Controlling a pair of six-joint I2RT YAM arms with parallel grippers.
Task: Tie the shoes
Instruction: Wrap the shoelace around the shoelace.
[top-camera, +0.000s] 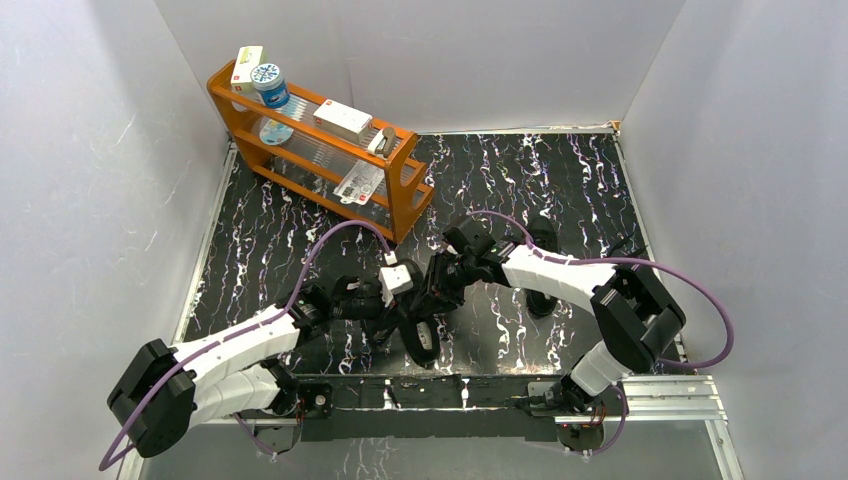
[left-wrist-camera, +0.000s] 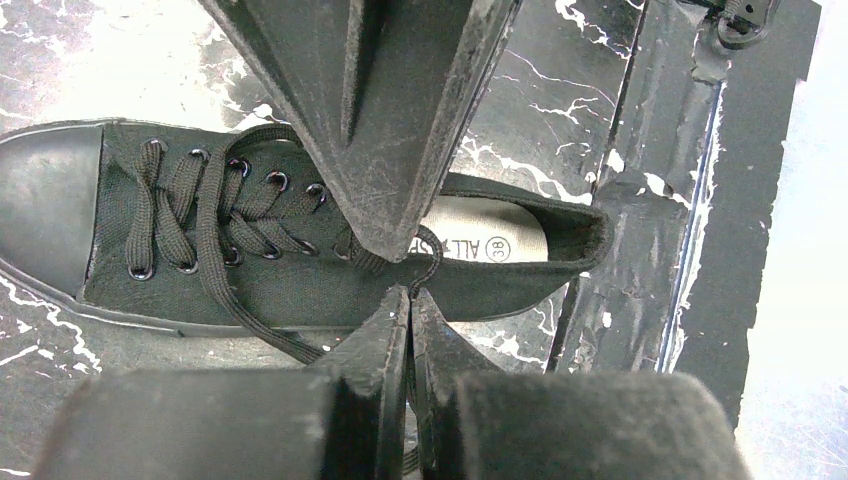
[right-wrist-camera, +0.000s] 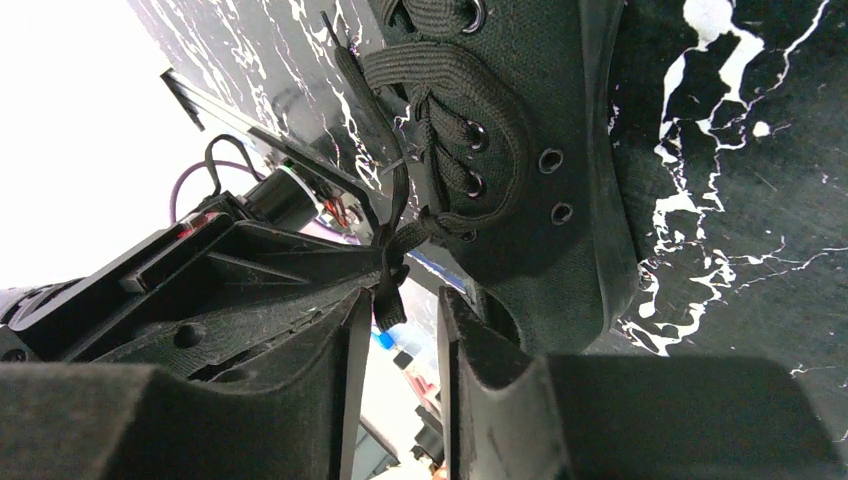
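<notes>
Closest to my left wrist lens, the left end effector (left-wrist-camera: 410, 300) is clenched, and a lace (left-wrist-camera: 215, 265) looks pinched between its tips. Just beyond them lies the shoe (left-wrist-camera: 290, 285), flat on its sole near the middle of the counter's front. Its heel points toward the taped near edge of the counter (left-wrist-camera: 650, 250) and its toe toward the far side. The right end effector (right-wrist-camera: 395, 320) meets it from the opposite side, jaws apart, with the other lace end (right-wrist-camera: 385, 290) hanging between them, not yet pinched. Both sit just above the top eyelets, so I judge the free pulling room lies out sideways. The orange rack (top-camera: 320, 150) stands just beyond the shoe's toe.
</notes>
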